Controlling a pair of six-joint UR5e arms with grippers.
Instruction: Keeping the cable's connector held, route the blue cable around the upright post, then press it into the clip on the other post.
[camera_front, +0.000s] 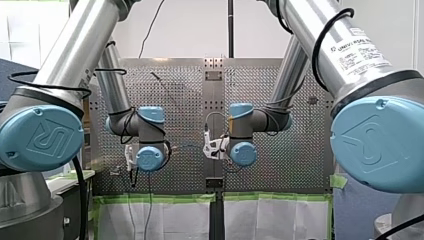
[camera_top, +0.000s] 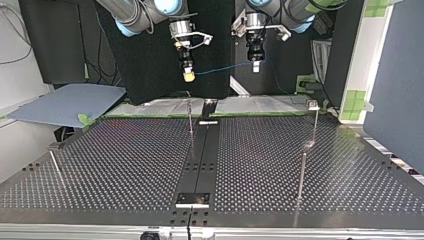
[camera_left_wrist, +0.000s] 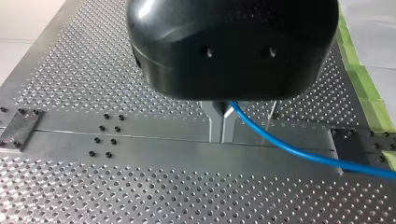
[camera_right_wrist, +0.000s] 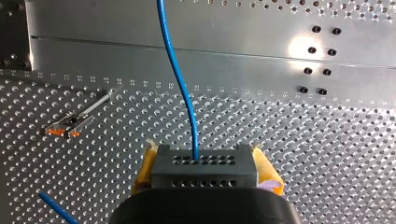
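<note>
My right gripper (camera_right_wrist: 204, 161) has its yellow pads (camera_right_wrist: 267, 171) clamped on the dark connector (camera_right_wrist: 204, 173), and the blue cable (camera_right_wrist: 180, 79) leaves it straight ahead of the jaws. My left gripper (camera_left_wrist: 223, 123) pinches that same cable between its closed metal fingers (camera_left_wrist: 215, 122), and the cable trails off to one side of them over the perforated table (camera_left_wrist: 93, 186). A thin post (camera_right_wrist: 79, 119) stands ahead of the right jaws, off to one side

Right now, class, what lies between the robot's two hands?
The blue cable, strung in mid-air from the connector in my right hand to my left hand. The top view shows it best.
</note>
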